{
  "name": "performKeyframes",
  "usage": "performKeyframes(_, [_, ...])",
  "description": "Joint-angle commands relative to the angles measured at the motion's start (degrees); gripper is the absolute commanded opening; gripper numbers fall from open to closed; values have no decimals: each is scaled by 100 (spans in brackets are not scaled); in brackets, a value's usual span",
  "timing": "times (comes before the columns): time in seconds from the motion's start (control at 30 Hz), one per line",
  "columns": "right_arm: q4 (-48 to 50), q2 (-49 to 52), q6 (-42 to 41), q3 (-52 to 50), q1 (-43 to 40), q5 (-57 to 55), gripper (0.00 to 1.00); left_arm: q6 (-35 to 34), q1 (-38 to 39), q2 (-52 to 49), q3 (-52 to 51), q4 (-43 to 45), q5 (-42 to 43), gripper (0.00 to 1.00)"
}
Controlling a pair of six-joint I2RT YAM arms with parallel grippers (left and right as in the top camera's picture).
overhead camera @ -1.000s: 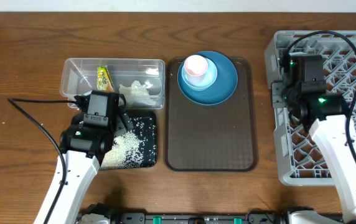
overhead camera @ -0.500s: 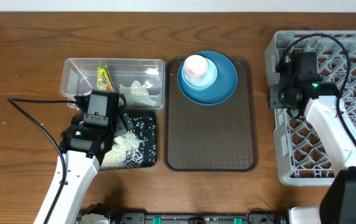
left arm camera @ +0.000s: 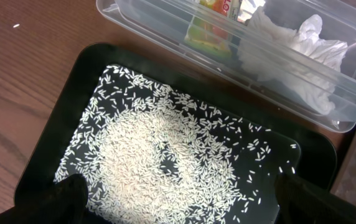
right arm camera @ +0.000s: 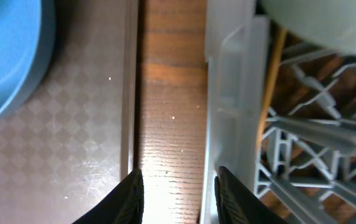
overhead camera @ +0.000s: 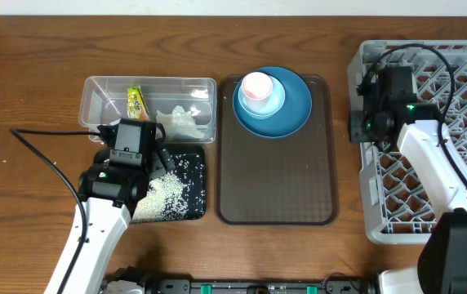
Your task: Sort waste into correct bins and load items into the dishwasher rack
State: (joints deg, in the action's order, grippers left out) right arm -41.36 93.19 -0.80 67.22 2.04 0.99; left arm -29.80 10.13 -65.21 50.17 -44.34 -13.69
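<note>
My left gripper [left arm camera: 181, 211] hangs wide open over the loose white rice grains [left arm camera: 165, 162] in the black tray [left arm camera: 72, 81]; nothing is between its fingers. The clear container [overhead camera: 103, 98] behind it holds the yellow-green wrapper [overhead camera: 136, 102] and the crumpled tissue [overhead camera: 180, 122]. The pink cup [overhead camera: 257, 86] sits in the light blue bowl [overhead camera: 273, 100] on the dark blue plate [overhead camera: 295, 110]. My right gripper [right arm camera: 179, 199] is open and empty above the wood strip beside the grey rack [right arm camera: 228, 93]. Inside the rack lie a mint-green bowl [right arm camera: 327, 25] and a wooden chopstick [right arm camera: 271, 81].
The brown serving tray [overhead camera: 276, 180] lies between the black tray and the rack [overhead camera: 454, 163], with the plate at its far end. A black cable [overhead camera: 46, 159] trails over the table left of my left arm.
My right gripper has moved towards the rack's far left edge and now hangs over the gap beside the brown tray. The left arm has not moved.
</note>
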Motion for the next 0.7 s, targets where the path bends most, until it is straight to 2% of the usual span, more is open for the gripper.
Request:
performKeyframes(0.0, [-70,-378,68,354,-63,-302,37,31,-31,-28,28,7,-46,98])
performKeyframes(0.27, [-157,-431,90,234,-72,-619,33,31,-31,-28,28,7,-46,98])
performKeyframes(0.57, [-87,177,87,48,-201,-804,33,31,-31,-28,28,9,-46,98])
performKeyframes(0.67, [-85,358,90,48,-199,-658,29,31,-31,-28,28,9,-48,98])
